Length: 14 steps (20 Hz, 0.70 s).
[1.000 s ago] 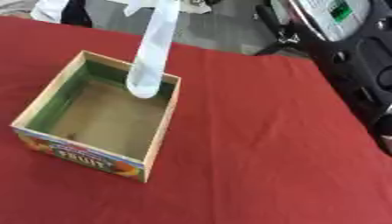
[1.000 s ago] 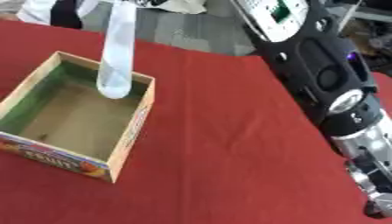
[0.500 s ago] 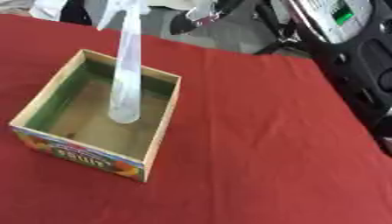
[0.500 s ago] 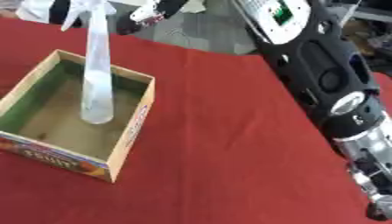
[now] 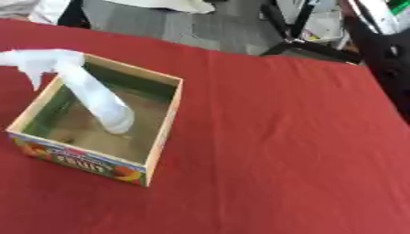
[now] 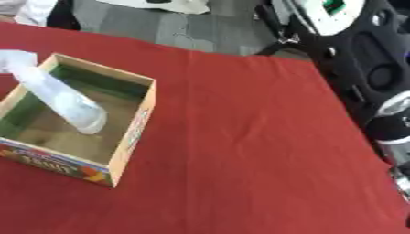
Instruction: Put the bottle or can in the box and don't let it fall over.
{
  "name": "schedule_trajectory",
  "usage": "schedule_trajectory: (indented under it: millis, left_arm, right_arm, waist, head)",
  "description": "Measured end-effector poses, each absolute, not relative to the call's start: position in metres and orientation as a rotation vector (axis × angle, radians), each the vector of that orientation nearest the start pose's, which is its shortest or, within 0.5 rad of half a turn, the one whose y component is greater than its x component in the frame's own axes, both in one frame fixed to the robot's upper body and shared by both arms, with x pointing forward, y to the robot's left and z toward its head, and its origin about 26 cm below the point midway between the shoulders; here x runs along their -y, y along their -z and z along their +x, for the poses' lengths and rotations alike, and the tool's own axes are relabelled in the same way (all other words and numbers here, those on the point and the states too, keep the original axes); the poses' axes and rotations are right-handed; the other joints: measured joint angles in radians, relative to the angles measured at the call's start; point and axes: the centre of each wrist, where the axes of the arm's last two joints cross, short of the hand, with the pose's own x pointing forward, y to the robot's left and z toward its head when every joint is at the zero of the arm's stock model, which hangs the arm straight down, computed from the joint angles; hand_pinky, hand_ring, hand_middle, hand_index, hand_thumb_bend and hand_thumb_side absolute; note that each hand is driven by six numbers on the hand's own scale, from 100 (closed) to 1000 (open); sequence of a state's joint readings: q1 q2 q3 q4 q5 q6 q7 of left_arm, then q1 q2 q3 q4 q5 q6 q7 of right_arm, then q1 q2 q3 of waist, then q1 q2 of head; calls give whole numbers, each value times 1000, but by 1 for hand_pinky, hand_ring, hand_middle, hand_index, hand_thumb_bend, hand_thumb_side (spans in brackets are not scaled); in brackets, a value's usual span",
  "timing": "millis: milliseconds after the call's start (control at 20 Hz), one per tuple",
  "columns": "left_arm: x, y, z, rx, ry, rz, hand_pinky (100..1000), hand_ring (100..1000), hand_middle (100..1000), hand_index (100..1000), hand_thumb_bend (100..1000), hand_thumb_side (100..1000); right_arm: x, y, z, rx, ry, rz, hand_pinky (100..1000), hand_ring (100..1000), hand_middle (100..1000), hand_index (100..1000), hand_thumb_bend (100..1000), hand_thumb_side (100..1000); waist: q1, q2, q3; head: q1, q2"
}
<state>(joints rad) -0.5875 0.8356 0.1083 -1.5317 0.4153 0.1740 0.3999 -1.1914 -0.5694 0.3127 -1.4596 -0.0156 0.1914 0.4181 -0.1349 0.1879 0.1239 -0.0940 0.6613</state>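
A pale, translucent bottle (image 5: 94, 99) stands with its base inside the open cardboard fruit box (image 5: 164, 119). It leans steeply to the left, and its blurred white top (image 5: 36, 60) hangs over the box's far left rim. Nothing that I can see holds it. The box sits on the red tablecloth (image 5: 280, 151) at the left, printed side towards me. My right arm (image 6: 376, 77), black with a silver joint, runs down the right edge of the right eye view and leaves the picture before its hand shows. My left hand appears in neither view.
Beyond the table's far edge lie a grey floor, a black stand (image 5: 308, 39) and white cloth (image 5: 172, 3). The red cloth stretches wide to the right of the box.
The bottle, nearly upright half a second ago, has tipped over to the left with its base still in the box. The dark shape near its top is gone.
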Motion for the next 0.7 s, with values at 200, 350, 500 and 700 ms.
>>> schedule_trajectory:
  millis: [200, 350, 500, 700]
  left_arm:
    - [-403, -292, 355, 2022, -143, 619, 765, 753, 742, 815, 881, 671]
    - [-405, -291, 354, 2014, -136, 635, 765, 753, 741, 815, 881, 671]
    - [-407, -287, 354, 2004, -130, 648, 764, 753, 741, 815, 883, 671]
    - [-408, -283, 353, 1991, -123, 659, 763, 753, 741, 815, 884, 671]
  right_arm:
    - [208, -391, 391, 2033, -1207, -269, 806, 762, 742, 785, 600, 238]
    - [231, -386, 389, 2001, -1149, -315, 805, 762, 743, 785, 441, 363]
    - [254, -376, 386, 1959, -1077, -348, 808, 764, 746, 788, 379, 372]
    - [280, -363, 379, 1911, -1026, -379, 817, 772, 754, 796, 419, 336]
  waist:
    - [16, -20, -24]
    - [28, -28, -37]
    - [36, -37, -55]
    - [48, -42, -74]
  head:
    - [15, 12]
    - [22, 25]
    - [26, 41]
    - [33, 61]
